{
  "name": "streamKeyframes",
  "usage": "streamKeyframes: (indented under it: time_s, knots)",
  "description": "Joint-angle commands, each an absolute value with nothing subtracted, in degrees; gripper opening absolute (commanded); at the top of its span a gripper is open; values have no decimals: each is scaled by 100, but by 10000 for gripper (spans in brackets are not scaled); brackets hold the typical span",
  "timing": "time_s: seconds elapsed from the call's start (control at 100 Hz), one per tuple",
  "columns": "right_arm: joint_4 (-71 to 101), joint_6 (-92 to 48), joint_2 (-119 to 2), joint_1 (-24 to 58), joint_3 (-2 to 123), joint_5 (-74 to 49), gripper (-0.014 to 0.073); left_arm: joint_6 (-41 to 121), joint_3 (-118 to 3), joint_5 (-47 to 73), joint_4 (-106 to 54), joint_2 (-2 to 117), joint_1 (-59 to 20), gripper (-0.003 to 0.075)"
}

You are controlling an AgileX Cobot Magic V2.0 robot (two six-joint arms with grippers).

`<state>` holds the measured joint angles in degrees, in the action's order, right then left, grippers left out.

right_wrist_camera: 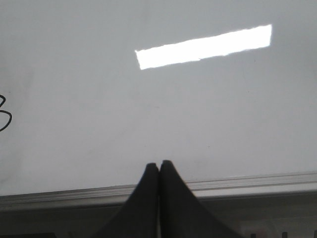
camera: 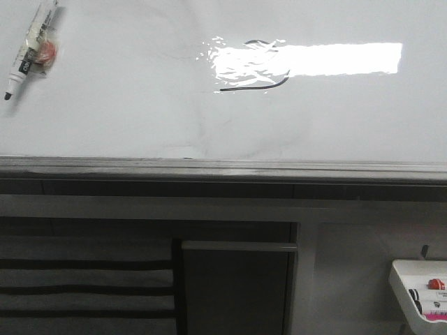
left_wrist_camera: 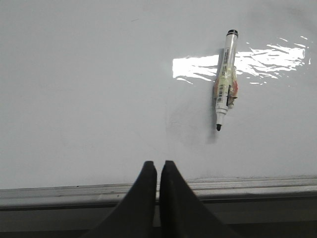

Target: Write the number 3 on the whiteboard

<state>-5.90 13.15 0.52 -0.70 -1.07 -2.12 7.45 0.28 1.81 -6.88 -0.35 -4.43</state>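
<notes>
While both my arms hang out of the front view, the whiteboard (camera: 140, 105) fills the upper part of it, glossy and white, its grey rail (camera: 223, 167) running along the near edge. On the board sits the 3 (camera: 255, 66), a thin black stroke near the middle, loops half swallowed by the bright glare (camera: 307, 59); only the bottom curve reads cleanly. From my right wrist I catch a sliver of the same 3 (right_wrist_camera: 4, 113) at the picture's border, well apart from my right pincer (right_wrist_camera: 159, 166). That pincer is clenched, tips pressed together with nothing between them, hovering just over the board's near edge by the rail (right_wrist_camera: 223, 186).

Over on the left, a marker (camera: 29, 47) lies flat on the board towards the far left corner, cap off, black tip pointing towards the near edge, a scrap of tape or label around its middle. My left wrist sees it too, marker (left_wrist_camera: 226, 82) lying across the glare, tip (left_wrist_camera: 218, 127) bare. My left pincer (left_wrist_camera: 158, 166) is clenched as well, gripping nothing, well apart from the marker, just above the rail (left_wrist_camera: 247, 186).

Below the board, at the right, a small white tray (camera: 405, 293) holds more markers.
</notes>
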Motion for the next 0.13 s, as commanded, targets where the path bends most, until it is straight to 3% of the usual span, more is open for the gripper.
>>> streamKeyframes:
  time_s: [0.0,0.12]
  knots:
    - [-586,1300,173,-93,-231,318,-79,702,41,-284,-740,-210,-434,-19]
    - [-586,1300,173,-93,-231,318,-79,702,41,-284,-740,-210,-434,-19]
